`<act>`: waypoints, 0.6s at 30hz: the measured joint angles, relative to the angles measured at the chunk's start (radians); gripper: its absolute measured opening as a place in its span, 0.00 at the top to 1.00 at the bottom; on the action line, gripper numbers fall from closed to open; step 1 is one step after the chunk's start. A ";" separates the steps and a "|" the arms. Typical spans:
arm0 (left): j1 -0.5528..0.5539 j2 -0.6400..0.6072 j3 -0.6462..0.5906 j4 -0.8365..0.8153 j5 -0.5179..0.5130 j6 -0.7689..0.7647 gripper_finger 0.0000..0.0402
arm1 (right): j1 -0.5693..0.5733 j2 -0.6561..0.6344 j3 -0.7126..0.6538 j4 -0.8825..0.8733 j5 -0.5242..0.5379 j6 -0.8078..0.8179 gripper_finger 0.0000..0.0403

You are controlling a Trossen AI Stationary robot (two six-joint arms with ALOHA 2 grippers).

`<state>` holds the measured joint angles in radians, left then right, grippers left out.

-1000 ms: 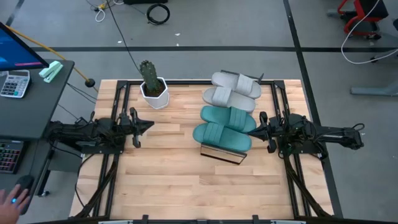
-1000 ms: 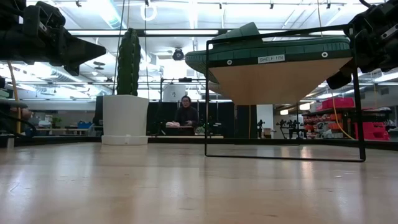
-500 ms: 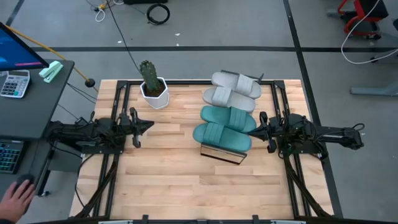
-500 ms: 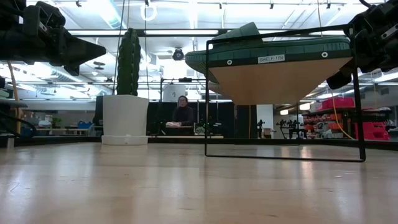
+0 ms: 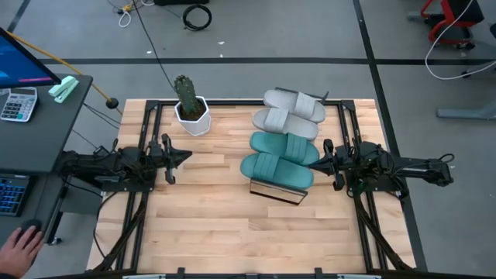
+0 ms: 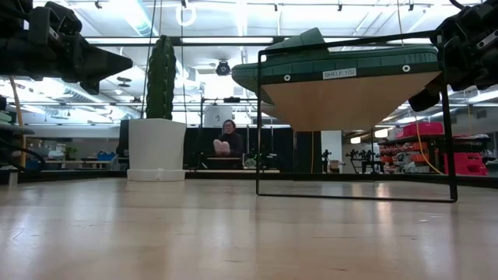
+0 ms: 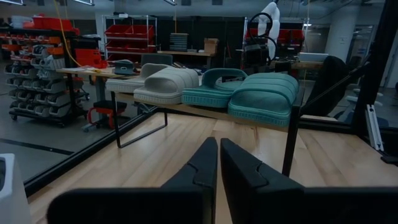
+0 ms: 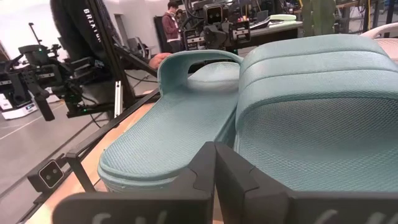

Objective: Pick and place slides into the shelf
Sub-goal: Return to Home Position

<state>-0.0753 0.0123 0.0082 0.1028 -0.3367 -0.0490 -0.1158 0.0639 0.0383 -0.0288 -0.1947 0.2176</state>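
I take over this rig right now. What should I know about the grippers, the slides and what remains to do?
Left gripper: shut, empty, at the table's left side, pointing inward.
Right gripper: shut, empty, beside the shelf, close to the teal slides.
Slides: two grey slides and the two teal ones lie side by side on the shelf top.
Done: all four are placed.
Left: no slide remains on the table; it looks like the arms only need parking.
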 joint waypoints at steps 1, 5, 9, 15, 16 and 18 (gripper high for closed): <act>0.000 0.000 0.000 0.000 0.000 0.000 0.93 | 0.000 0.000 0.000 0.000 0.000 0.000 0.96; 0.000 0.000 0.000 0.000 0.000 0.000 0.91 | 0.000 0.000 0.000 0.000 0.000 0.000 0.96; 0.000 0.000 0.000 0.000 0.000 0.000 0.91 | 0.000 0.000 0.000 0.000 0.000 0.000 0.96; 0.000 0.000 0.000 0.000 0.000 0.000 0.93 | 0.000 0.000 0.000 0.000 0.000 0.000 0.96; 0.000 0.000 0.000 0.000 0.000 0.000 0.94 | 0.000 0.000 0.000 0.000 0.000 0.000 0.96; 0.000 0.000 0.000 0.000 0.000 0.000 0.94 | 0.000 0.000 0.000 0.000 0.000 0.000 0.96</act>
<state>-0.0753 0.0124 0.0079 0.1028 -0.3363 -0.0490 -0.1158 0.0639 0.0383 -0.0288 -0.1947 0.2176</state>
